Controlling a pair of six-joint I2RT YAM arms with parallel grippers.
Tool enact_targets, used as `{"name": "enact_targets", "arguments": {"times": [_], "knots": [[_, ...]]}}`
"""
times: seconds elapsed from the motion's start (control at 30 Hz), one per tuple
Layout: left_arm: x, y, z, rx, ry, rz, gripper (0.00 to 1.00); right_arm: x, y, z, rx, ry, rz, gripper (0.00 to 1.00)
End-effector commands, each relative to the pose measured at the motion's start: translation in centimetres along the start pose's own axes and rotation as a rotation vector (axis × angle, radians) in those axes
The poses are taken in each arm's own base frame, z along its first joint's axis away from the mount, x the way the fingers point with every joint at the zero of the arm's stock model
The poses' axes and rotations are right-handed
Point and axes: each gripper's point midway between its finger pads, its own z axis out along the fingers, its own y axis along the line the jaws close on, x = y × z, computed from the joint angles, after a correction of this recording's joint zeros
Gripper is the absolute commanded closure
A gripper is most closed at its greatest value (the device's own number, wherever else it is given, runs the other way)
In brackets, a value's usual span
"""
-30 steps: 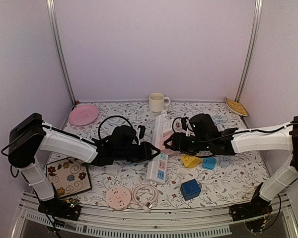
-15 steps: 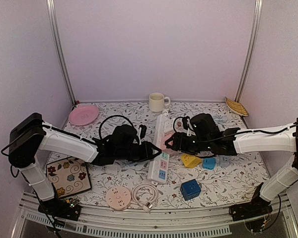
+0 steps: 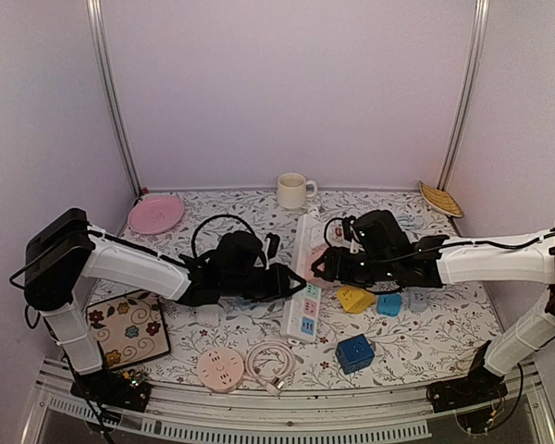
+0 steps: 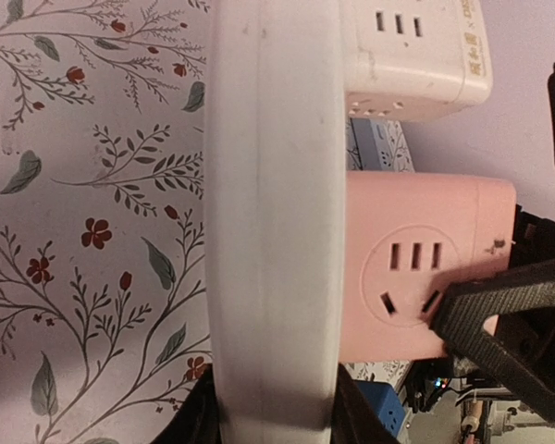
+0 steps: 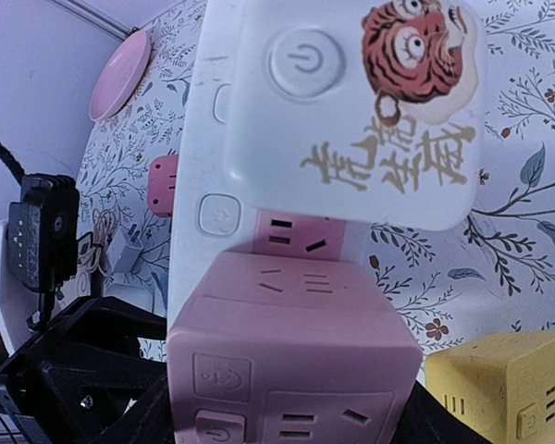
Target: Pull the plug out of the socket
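The white socket strip (image 3: 298, 314) is held up above the middle of the surface (image 3: 425, 342), its long axis running 12 to 6 o'clock. The pink cube plug (image 5: 296, 351) sits in its upper half. The left claw (image 3: 279, 282) clamps the strip from 9 o'clock. The right claw (image 3: 320, 266), nearer the plug, grips it from 3 o'clock. The pull likely goes straight up off the strip's face.
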Motion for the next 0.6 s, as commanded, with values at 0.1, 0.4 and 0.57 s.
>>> {"name": "enact_targets", "arguments": {"times": [0.1, 0.4, 0.57], "knots": [[-2.4, 6.9, 0.0, -0.232, -0.079, -0.048, 1.00, -2.4, 2.2, -2.2, -0.011, -0.080, -0.108, 0.96], [-2.6, 7.7, 0.5, -0.246, -0.067, -0.065, 1.00, -1.5, 3.6, -1.5, -0.060, -0.027, -0.123, 0.97], [-2.4, 8.3, 1.1, -0.238, -0.043, -0.092, 1.00, -0.6, 4.2, -0.9, -0.075, -0.013, -0.121, 0.97]]}}
